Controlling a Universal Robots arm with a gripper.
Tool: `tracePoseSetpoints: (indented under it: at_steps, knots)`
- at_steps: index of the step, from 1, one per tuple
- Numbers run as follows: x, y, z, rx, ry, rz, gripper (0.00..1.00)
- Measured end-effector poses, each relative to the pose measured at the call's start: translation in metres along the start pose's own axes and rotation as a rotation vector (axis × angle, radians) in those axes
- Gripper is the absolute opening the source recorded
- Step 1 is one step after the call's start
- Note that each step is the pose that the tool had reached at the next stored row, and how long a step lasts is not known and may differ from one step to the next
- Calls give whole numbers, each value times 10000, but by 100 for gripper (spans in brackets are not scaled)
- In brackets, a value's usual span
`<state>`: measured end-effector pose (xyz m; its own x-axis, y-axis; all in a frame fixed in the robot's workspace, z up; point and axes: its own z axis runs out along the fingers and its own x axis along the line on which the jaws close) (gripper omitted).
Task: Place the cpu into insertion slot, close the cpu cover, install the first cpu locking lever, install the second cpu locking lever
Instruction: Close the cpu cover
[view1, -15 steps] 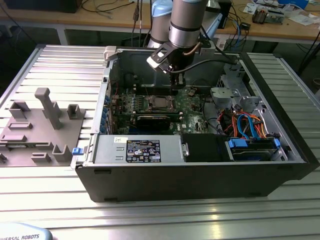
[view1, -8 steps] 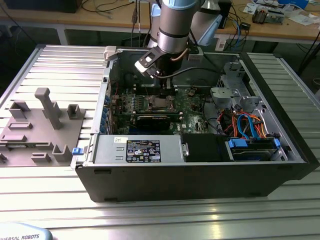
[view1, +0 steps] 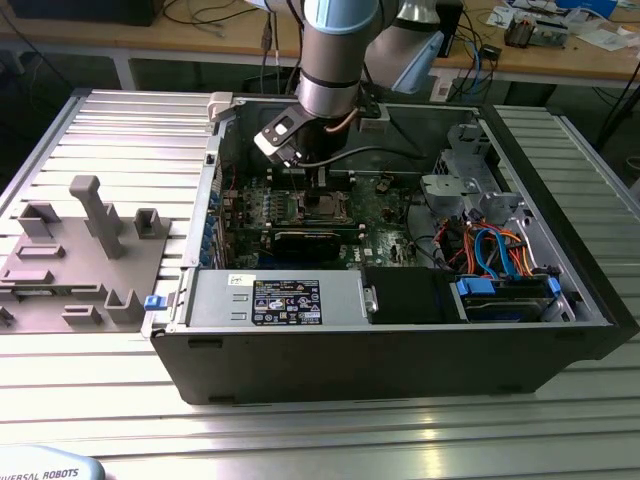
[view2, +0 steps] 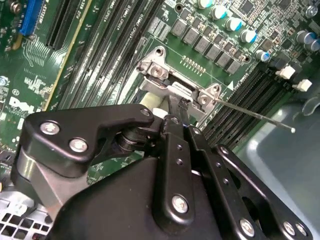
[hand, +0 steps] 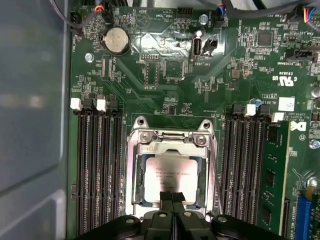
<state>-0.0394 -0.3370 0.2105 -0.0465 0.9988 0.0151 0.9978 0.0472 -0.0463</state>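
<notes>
Presently the gripper (hand: 172, 195), fingers pressed together, meets the cpu cover (hand: 134, 175) over the seated cpu (hand: 172, 172). Likely hazard: a slip scraping it, with the locking lever (view2: 255, 116) apparently unlatched.

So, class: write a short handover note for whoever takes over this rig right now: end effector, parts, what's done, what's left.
End effector: shut, fingertips together at the edge of the cpu cover.
Parts: the cpu sits in the insertion slot; the cover lies down over it.
Done: cpu placed, cover down, as far as shows.
Left: one locking lever stands free of the slot, unlatched; the other lever's state I cannot tell.
</notes>
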Motion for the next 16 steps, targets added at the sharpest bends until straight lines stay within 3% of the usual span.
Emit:
tracePoseSetpoints:
  at_steps: [13, 16]
  knots:
    - [-1, -11, 40, 0, 0, -1, 11]
    - [-6, 56, 37, 0, -1, -1, 11]
